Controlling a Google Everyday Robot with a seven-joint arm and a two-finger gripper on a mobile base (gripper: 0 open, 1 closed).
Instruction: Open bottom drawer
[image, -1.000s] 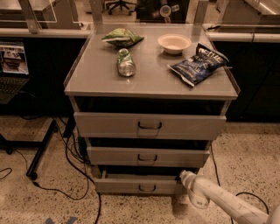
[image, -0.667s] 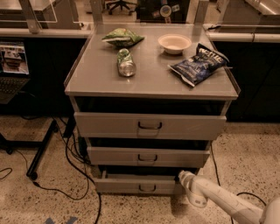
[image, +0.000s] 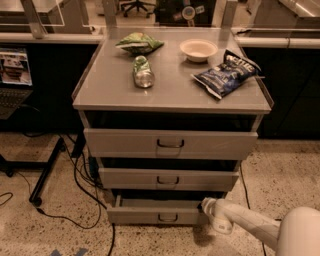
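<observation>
Gripper (image: 206, 205) sits at the bottom drawer's (image: 150, 215) right end, grip unclear. Drawer is partly out and likely needs more pulling.

I can read no word, number or brand anywhere in my feed. My tool (image: 206, 205) sits low against the right end of the bottom drawer (image: 150, 216). Well above and beyond it on the desk (image: 115, 95), the blue chip bag (image: 226, 73) shows pale lettering near its top edge that I cannot make out. Far off to the tool's left, the laptop screen (image: 15, 66) shows only coloured patches with no legible writing.
</observation>
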